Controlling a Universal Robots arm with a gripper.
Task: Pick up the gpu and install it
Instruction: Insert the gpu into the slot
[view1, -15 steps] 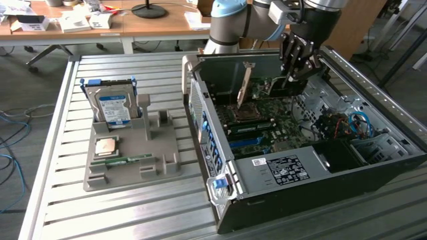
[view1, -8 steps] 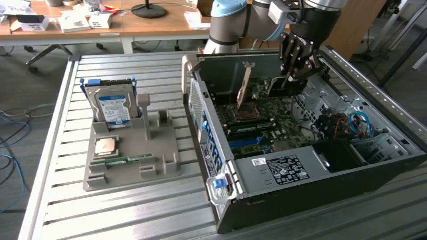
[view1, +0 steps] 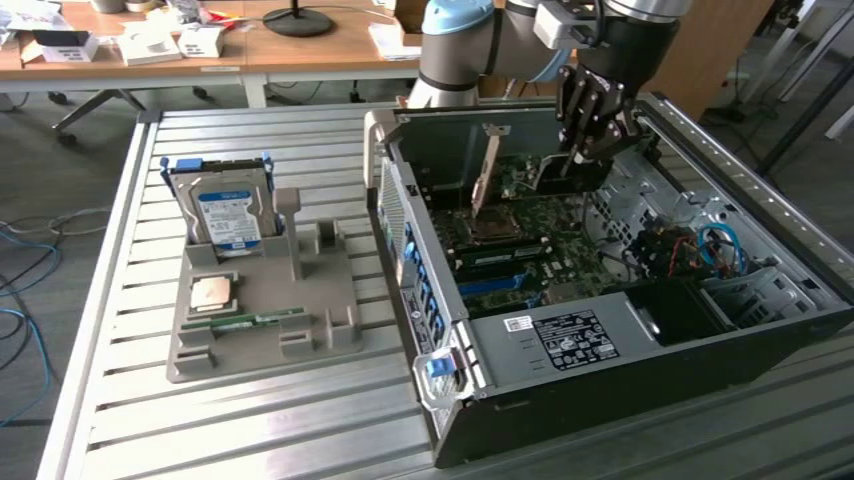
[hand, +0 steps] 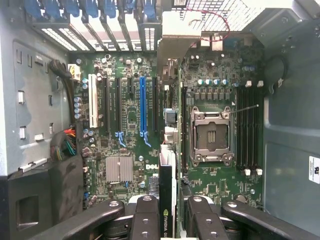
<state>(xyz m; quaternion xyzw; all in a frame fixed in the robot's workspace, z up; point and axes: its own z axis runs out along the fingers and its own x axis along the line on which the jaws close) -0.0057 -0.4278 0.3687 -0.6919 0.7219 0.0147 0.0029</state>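
Where the gripper (hand: 171, 216) grips, the gpu (hand: 168, 175) reads NVIDIA.

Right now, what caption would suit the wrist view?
The hand grips the gpu edge-on over the motherboard inside the open computer case.

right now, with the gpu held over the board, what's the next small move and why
Probably a slow, straight descent, card kept upright. The end effector grips the gpu edge-on over the motherboard, between the blue slot and the empty cpu socket; whether its edge has met a slot cannot be seen.
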